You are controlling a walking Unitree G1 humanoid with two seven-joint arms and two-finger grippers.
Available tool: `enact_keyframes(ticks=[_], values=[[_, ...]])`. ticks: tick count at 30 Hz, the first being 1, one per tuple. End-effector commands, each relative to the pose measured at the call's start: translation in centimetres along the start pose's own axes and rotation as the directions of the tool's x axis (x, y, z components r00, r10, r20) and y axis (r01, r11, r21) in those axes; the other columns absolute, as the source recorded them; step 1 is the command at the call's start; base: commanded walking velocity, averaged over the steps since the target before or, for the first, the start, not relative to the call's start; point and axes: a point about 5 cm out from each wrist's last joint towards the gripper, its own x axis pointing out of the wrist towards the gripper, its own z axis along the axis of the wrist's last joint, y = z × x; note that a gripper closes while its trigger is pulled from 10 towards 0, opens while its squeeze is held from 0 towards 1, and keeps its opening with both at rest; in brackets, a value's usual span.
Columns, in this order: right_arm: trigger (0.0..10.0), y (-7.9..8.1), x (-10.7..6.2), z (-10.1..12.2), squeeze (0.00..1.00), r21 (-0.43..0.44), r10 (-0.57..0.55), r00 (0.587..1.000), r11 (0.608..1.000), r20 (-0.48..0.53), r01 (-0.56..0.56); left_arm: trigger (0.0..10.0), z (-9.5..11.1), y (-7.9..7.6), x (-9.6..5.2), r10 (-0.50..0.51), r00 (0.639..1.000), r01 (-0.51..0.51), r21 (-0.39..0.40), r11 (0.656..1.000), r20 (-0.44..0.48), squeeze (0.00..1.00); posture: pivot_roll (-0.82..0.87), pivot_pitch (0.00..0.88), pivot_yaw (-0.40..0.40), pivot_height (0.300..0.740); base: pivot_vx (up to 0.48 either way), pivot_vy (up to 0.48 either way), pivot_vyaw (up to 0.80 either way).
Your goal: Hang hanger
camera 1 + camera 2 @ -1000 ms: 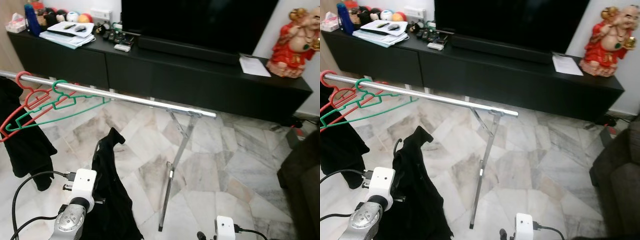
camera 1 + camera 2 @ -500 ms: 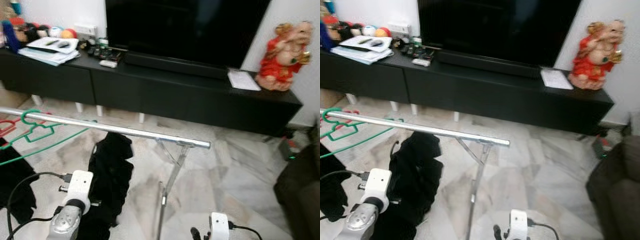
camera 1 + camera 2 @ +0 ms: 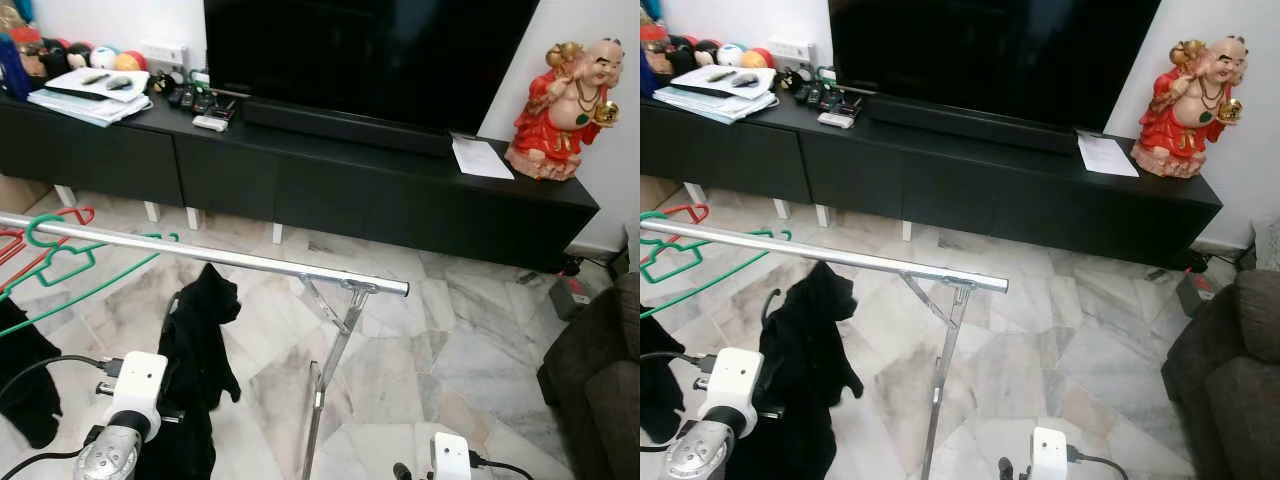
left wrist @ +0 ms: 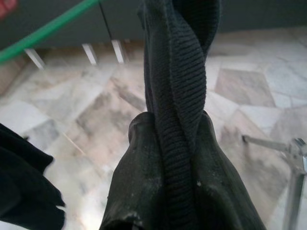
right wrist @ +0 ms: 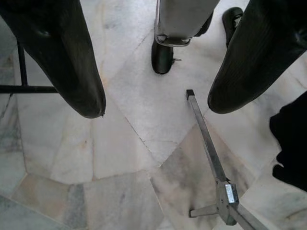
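2 fingers [image 4: 139,182] of the left gripper [image 4: 175,143] pinch a black garment [image 3: 200,330], held just below the rail [image 3: 200,255]. Right gripper [image 5: 151,103] hangs spread wide over floor, holding nothing. Green hanger [image 3: 60,265] hangs on the rail.

Red figurine [image 3: 563,108] and paper [image 3: 481,158] on a black cabinet [image 3: 400,205].

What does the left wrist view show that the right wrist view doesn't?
The left wrist view shows the left gripper shut on a ribbed black garment, with a green plastic hanger behind it. The right wrist view shows the right gripper open above the floor, near a black rubber foot. Both show the veined marble floor and part of the silver metal rack frame.
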Motion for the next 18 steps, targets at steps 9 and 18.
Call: enact_keyframes(ticks=[9, 18], values=[[10.0, -0.3, 0.0, 0.0, 0.0, -0.032, -0.003, 1.0, 0.999, -0.012, 0.003, 10.0, 3.1, 1.0, 2.2, -0.046, 0.993, 0.043, 0.032, 0.999, 0.106, 0.0, 0.06, 0.083, -0.126, 0.74, 0.0, 0.0, 0.0], [10.0, -0.2, 0.0, 0.0, 0.0, -0.02, -0.006, 1.0, 1.0, -0.01, 0.006, 10.0, 5.8, 0.1, 4.6, -0.099, 0.982, 0.093, 0.046, 0.995, 0.16, 0.0, 0.06, 0.082, -0.12, 0.74, 0.0, 0.0, 0.0]])
